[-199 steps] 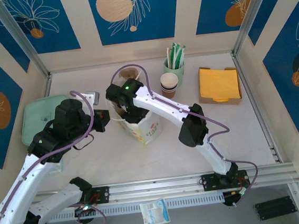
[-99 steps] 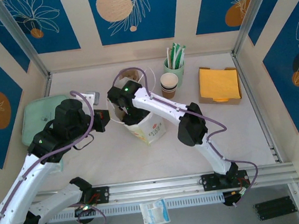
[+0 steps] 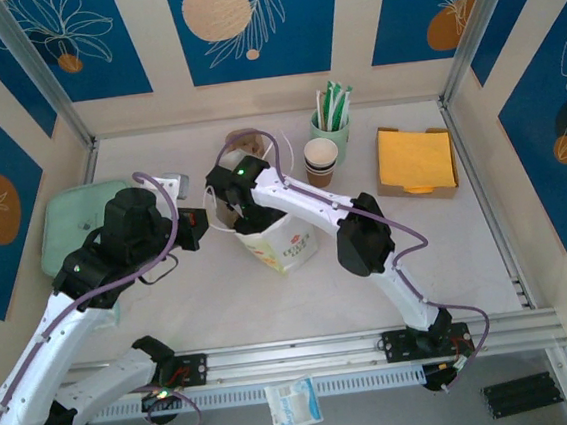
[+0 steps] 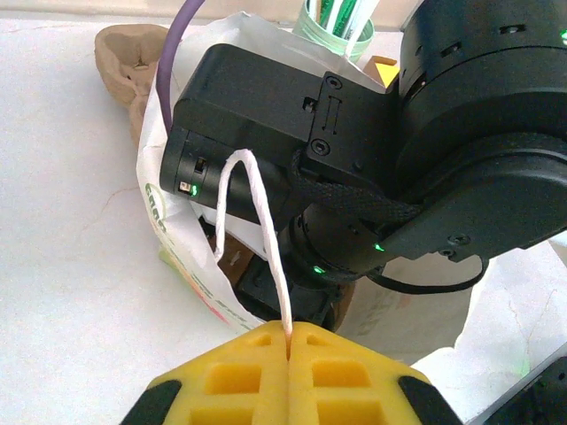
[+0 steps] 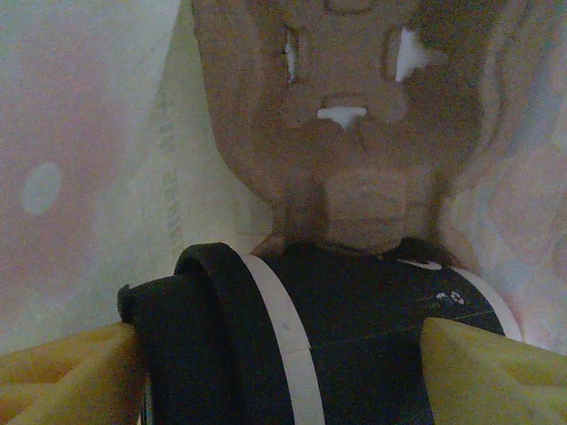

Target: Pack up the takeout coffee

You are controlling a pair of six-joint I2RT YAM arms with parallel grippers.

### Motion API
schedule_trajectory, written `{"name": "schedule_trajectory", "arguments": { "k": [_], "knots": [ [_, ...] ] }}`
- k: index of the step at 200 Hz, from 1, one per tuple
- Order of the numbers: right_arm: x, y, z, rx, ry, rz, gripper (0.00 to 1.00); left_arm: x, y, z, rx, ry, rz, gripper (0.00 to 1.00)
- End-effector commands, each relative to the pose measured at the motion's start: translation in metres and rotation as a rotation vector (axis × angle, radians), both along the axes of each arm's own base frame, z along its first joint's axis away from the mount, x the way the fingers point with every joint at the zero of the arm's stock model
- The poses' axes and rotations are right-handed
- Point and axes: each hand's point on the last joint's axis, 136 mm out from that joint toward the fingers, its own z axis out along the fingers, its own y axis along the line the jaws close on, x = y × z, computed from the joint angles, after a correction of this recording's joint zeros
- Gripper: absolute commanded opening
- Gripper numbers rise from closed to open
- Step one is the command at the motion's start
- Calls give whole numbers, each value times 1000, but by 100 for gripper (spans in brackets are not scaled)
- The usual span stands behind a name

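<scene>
The left tool [image 4: 291,333] pinches the string handle [image 4: 258,221] of the bag [image 3: 287,248] while the right tool [image 5: 282,359] clamps the lidded coffee [image 5: 363,323] inside it, over a cardboard tray [image 5: 354,150]: placing looks underway, and next comes seating it upright, then releasing

Between right fingers [image 5: 62,372]: cup [image 5: 310,354] fills gap. Ahead: carrier [image 5: 354,133] blocks. Bag [image 5: 97,177] walls close on both sides. Ahead of left fingers [image 4: 239,372], past pinched handle [image 4: 257,230]: right wrist [image 4: 292,124] plugs bag mouth.

A mint cup of stirrers [image 3: 330,123] stands at the back. Stacked paper cups [image 3: 321,159] sit just before it; yellow napkins [image 3: 416,160] lie to its right.
</scene>
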Motion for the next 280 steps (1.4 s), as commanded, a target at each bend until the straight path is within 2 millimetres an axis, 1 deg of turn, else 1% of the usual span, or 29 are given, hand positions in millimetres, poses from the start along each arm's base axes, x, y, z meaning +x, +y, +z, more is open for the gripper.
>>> {"name": "schedule_trajectory", "arguments": {
  "k": [1,31,59,88,132,151,190,240,280],
  "knots": [
    [-10,-16,-20,-77,76,-12,73,3,-1,11,-16,-29,3,0],
    [-10,-16,-16,-68,70,-14,67,3,-1,12,-17,-33,3,0],
    [-10,-15,-6,-52,54,-12,59,4,-2,11,-15,-29,3,0],
    [-9,-9,16,-7,23,-7,41,4,-2,10,-15,-27,2,0],
    [-5,-1,53,74,-31,-5,29,4,-1,9,-14,-26,4,0],
    [-3,2,72,118,-62,-9,26,4,-2,10,-16,-28,3,0],
    [-2,10,112,231,-118,-13,25,4,-2,14,-21,-35,5,0],
    [-1,12,149,339,-164,-35,25,6,-1,22,-24,-58,10,0],
    [-1,12,186,462,-207,-59,25,8,-1,25,-18,-65,13,0]
  ]
}}
